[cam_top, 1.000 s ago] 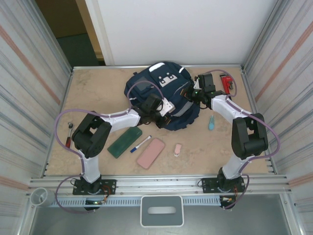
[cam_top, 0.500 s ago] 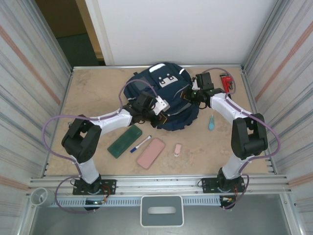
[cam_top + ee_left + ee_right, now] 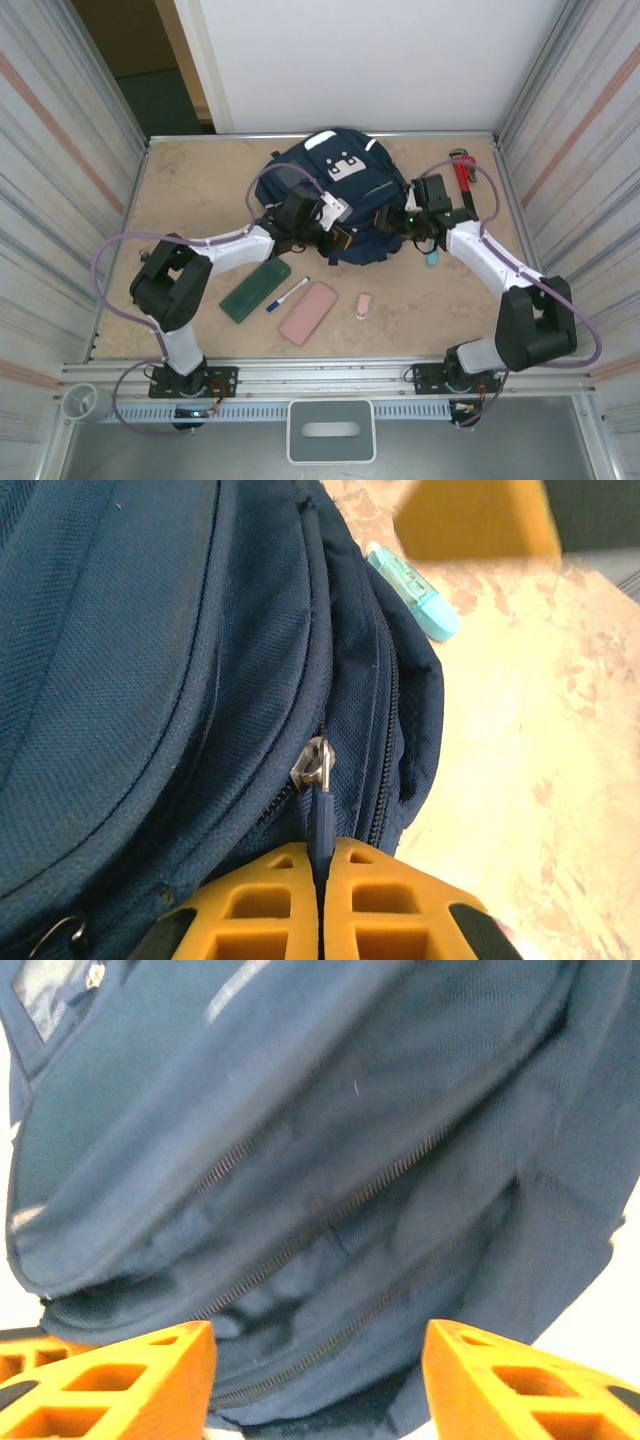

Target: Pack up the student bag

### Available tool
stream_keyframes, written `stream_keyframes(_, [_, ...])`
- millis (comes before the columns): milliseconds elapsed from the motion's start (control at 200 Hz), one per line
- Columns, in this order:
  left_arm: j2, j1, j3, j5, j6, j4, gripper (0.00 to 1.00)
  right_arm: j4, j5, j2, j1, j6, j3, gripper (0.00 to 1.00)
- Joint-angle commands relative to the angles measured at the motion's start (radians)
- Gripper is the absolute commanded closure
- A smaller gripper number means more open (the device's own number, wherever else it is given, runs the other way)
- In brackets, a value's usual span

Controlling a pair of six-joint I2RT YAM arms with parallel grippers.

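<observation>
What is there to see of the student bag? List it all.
The student bag is navy woven fabric with white stripes and a pale patch. It lies slumped on the table, towards the far middle. Several zips run round its edge. The left tool is shut on one zip pull; the right tool stands open, facing its side.

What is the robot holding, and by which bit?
The left fingers pinch the student bag's zipper pull; the right fingers are open, holding nothing.
</observation>
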Motion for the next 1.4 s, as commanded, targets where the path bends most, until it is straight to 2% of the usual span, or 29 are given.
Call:
stream_keyframes(0, [-0.015, -0.004, -0.014, 0.027, -0.047, 0.116, 1.00, 0.110, -0.081, -0.009, 0.009, 0.107, -0.104, 0.36])
stream_keyframes(105, [-0.019, -0.008, -0.029, 0.032, -0.040, 0.109, 1.00, 0.188, -0.084, 0.034, 0.029, 0.151, -0.128, 0.30])
stream_keyframes(311, [-0.006, -0.011, -0.057, 0.029, -0.025, 0.096, 1.00, 0.271, -0.065, 0.106, 0.052, 0.191, -0.123, 0.28])
stream_keyframes(546, [0.007, -0.011, -0.064, 0.035, -0.029, 0.109, 1.00, 0.406, -0.146, 0.110, 0.044, 0.249, -0.172, 0.26])
stream_keyframes(631, [0.006, -0.011, -0.063, 0.045, -0.030, 0.114, 1.00, 0.402, -0.123, 0.125, 0.048, 0.252, -0.172, 0.26])
stream_keyframes(696, [0.001, -0.012, -0.065, 0.040, -0.031, 0.116, 0.99, 0.399, -0.089, 0.134, 0.050, 0.250, -0.174, 0.37])
stream_keyframes(817, [-0.005, -0.012, -0.066, -0.055, -0.029, 0.082, 0.95, 0.369, -0.021, 0.116, 0.055, 0.218, -0.169, 0.83])
stream_keyframes(907, [-0.001, -0.012, -0.046, -0.143, -0.025, 0.030, 0.92, 0.334, 0.032, 0.088, 0.076, 0.182, -0.162, 1.00])
stream_keyframes(992, [0.017, -0.011, -0.021, -0.182, -0.017, -0.005, 0.89, 0.310, 0.059, 0.076, 0.096, 0.149, -0.152, 1.00])
stream_keyframes(1257, [0.077, -0.012, 0.080, -0.202, 0.036, -0.104, 0.79, 0.311, 0.055, 0.082, 0.120, 0.133, -0.148, 1.00])
stream_keyframes(1398, [0.098, -0.012, 0.114, -0.207, 0.052, -0.138, 0.78, 0.310, 0.051, 0.085, 0.120, 0.131, -0.147, 1.00])
